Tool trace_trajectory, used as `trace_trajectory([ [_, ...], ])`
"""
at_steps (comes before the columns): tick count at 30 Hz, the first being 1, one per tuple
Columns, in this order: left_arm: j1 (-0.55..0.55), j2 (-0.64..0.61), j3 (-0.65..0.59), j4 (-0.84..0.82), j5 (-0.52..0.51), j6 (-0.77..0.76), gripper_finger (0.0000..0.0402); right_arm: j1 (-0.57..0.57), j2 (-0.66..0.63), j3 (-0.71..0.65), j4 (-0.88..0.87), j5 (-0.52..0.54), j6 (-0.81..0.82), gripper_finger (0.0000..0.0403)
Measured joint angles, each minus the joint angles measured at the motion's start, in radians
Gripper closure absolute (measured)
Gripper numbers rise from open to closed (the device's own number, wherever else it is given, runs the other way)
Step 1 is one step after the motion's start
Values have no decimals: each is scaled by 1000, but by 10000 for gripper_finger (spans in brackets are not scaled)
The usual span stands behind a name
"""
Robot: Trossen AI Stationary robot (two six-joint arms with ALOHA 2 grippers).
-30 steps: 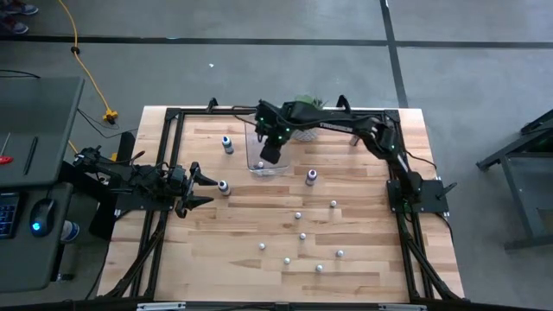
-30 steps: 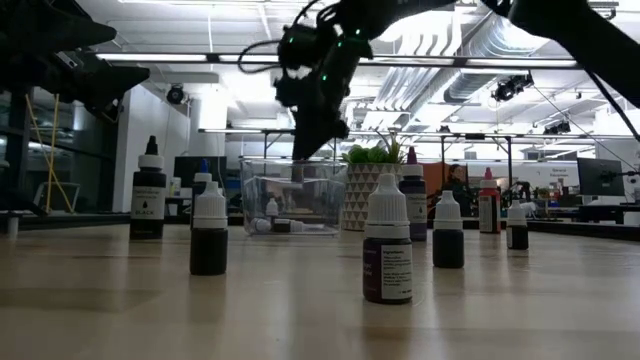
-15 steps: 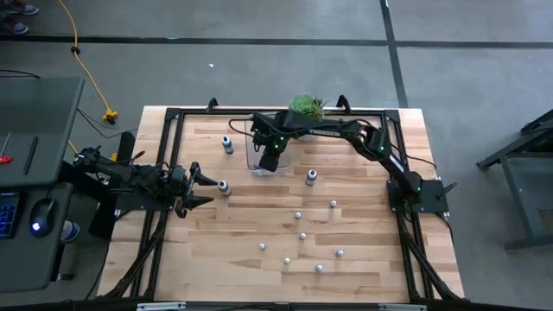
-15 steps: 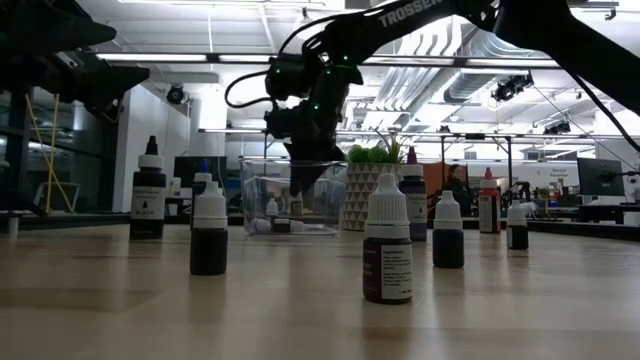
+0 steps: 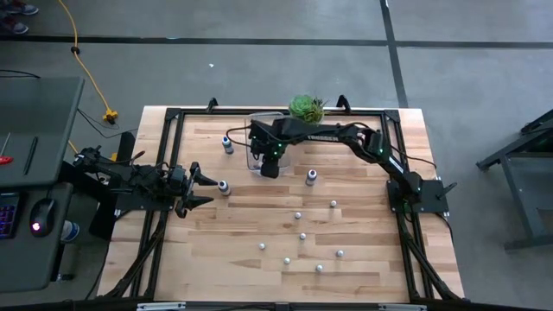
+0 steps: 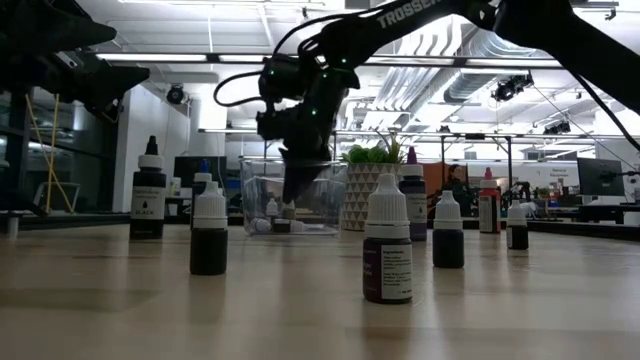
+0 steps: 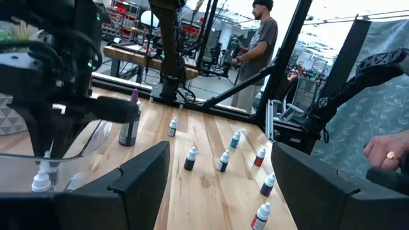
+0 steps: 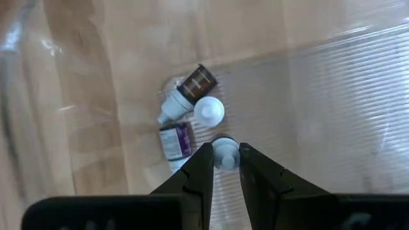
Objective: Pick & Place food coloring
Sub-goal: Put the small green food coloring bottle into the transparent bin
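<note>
Wooden tabletop, small bottles scattered about. Inside the clear bin [image 5: 259,155] the right gripper [image 8: 225,167] pinches a food coloring bottle [image 8: 224,153] by its cap, hanging straight down beside others lying there. The left gripper [image 5: 204,190] waits open, well apart.

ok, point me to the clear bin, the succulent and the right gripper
clear bin [image 6: 255,190], low view, left wall.
succulent [image 5: 305,107], high view, leaf rosette.
right gripper [image 8: 225,167], right wrist view, between fingertips, at a bottle cap.
</note>
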Motion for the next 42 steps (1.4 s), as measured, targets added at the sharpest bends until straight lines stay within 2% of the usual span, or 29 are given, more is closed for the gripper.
trace_trajectory([
  [25, 0, 0, 0, 0, 0, 0, 130, 6, 0, -12, 21, -14, 80, 339],
  [37, 0, 0, 0, 0, 0, 0, 130, 6, 0, -12, 20, -30, 84, 283],
  [42, 0, 0, 0, 0, 0, 0, 130, 6, 0, -5, 10, 3, 84, 277],
])
